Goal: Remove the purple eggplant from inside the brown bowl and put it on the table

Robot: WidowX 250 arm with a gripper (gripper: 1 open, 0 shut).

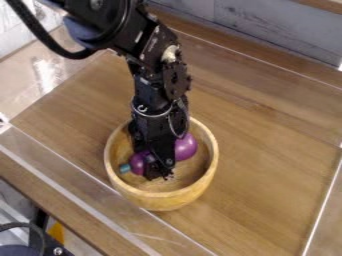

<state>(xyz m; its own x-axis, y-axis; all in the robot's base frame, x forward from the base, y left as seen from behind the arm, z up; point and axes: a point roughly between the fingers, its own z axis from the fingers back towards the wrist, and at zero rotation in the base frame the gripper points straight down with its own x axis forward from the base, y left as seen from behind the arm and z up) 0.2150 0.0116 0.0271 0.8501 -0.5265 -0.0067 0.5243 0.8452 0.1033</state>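
the gripper point(158, 165) points straight down inside the brown bowl point(127, 184) on the table point(267, 120), jaws closed on the purple eggplant point(183, 147), which shows on either side.

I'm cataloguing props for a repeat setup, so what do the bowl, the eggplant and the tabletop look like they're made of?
Brown bowl: apparently turned wood, matte light brown, thick walls.
Purple eggplant: probably plastic or rubber, since its purple skin is glossy with a highlight.
Table: wood or wood-look laminate, with brown grain streaks and a low sheen; which one cannot be told.
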